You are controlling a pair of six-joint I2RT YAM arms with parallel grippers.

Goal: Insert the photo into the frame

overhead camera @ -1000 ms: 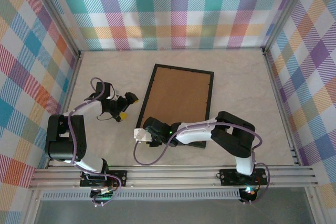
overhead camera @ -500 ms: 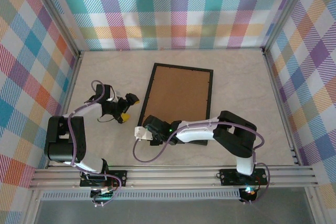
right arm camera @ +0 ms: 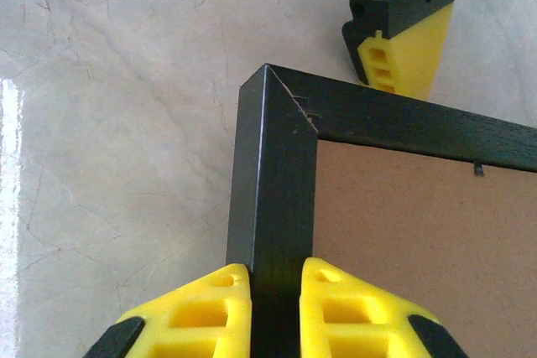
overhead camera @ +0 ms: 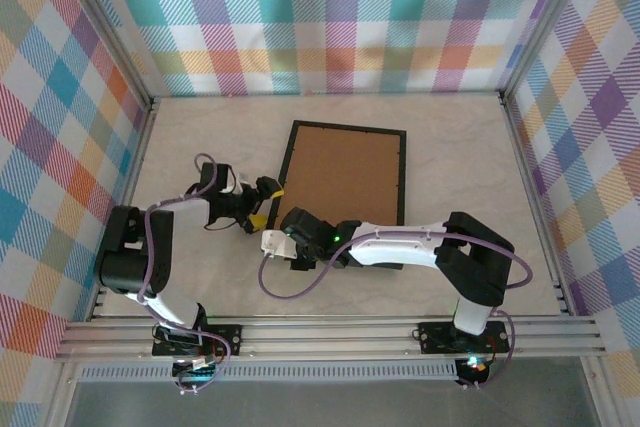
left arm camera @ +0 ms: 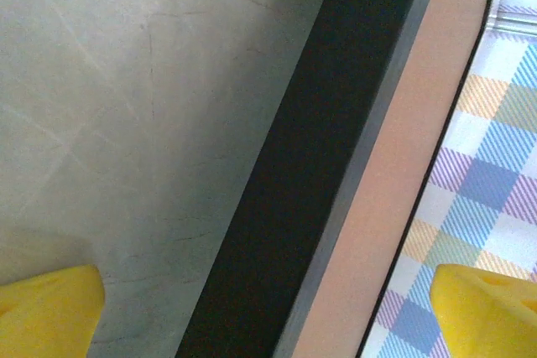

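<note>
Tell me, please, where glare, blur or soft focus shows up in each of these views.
Top external: evenly lit and sharp, the frame crisp. Right wrist: a glare strip on the table at the left edge; the frame's corner sharp, the right gripper slightly soft. Left wrist: soft, the frame's edge blurred, the yellow fingertips of the left gripper out of focus.

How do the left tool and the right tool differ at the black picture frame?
The left yellow-fingered tool stands wide open; the right yellow-fingered tool is shut on the thin black rectangular frame. The left tool straddles a long rail without gripping; the right tool clamps the rail beside a corner. Both are at the frame's edge.
</note>
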